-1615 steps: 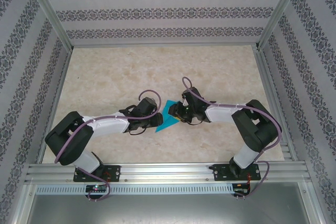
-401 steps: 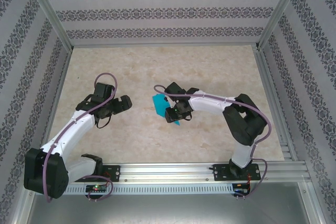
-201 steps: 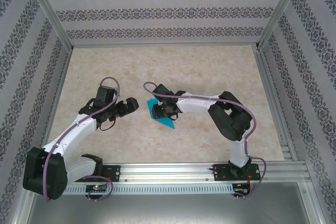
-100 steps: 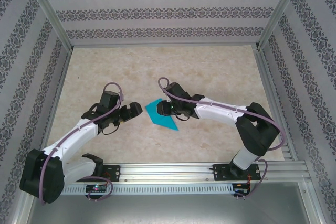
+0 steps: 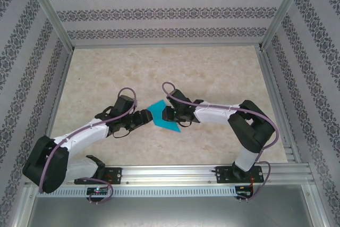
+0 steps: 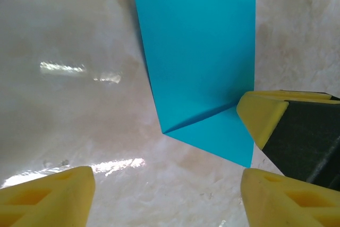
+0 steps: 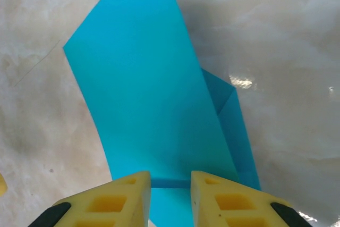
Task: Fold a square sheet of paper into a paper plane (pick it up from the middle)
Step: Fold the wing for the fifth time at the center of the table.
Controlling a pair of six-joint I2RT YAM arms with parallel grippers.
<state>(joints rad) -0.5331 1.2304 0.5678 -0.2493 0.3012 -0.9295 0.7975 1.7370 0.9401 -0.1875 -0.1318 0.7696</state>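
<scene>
Here, right gripper [image 7: 170, 183] is over the creased teal paper [image 7: 143, 89].

The square sheet of paper [image 5: 161, 115], teal-blue and plain, lies folded and creased at mid-table [image 5: 212, 73], its upper layer bowed upward.

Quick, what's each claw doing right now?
Left claw: open, gripping nothing.
Right claw: partly open over the square sheet of paper.
</scene>
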